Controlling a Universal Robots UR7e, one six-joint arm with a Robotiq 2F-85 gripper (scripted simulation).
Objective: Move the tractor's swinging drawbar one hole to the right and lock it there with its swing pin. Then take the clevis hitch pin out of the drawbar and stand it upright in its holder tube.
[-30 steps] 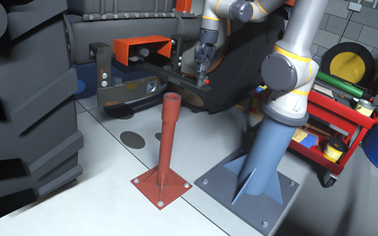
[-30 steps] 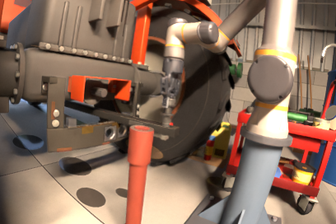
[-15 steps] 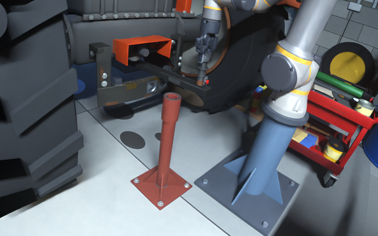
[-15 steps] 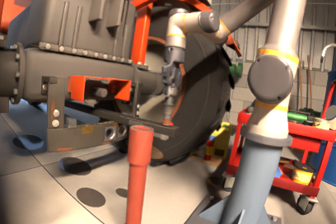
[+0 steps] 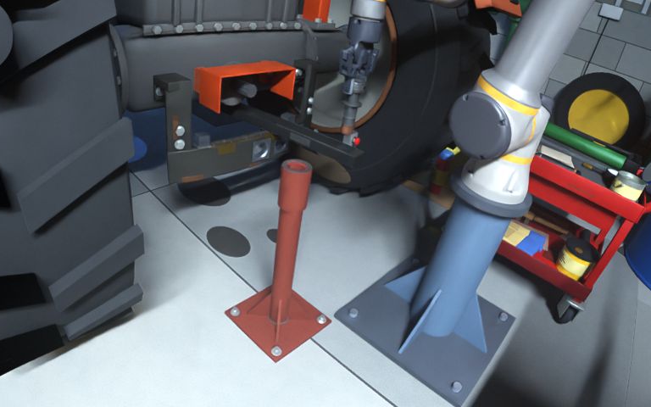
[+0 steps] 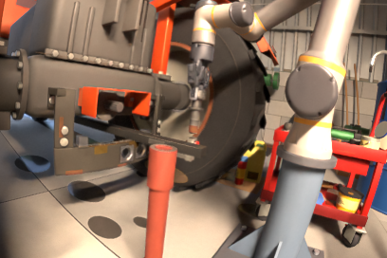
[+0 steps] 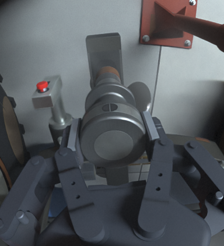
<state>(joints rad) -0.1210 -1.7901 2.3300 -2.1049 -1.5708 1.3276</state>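
Observation:
At the rear of the tractor, the dark drawbar [image 5: 296, 133] reaches out from under the orange guard [image 5: 241, 83] toward the big rear tyre. The grey clevis hitch pin [image 5: 351, 103] hangs upright over the drawbar's outer end, its orange tip just above the bar. A small latch with a red button [image 7: 43, 86] stands beside it. The red holder tube [image 5: 289, 237] stands upright on its base plate on the floor, in front of the drawbar, its top open. My gripper [image 7: 113, 132] points straight down and is closed around the head of the clevis hitch pin [image 7: 113, 137].
The huge left tyre [image 5: 42, 176] fills the left side. The arm's blue pedestal [image 5: 450, 272] stands right of the holder tube. A red tool cart [image 5: 581, 201] with cans sits further right, against the wall.

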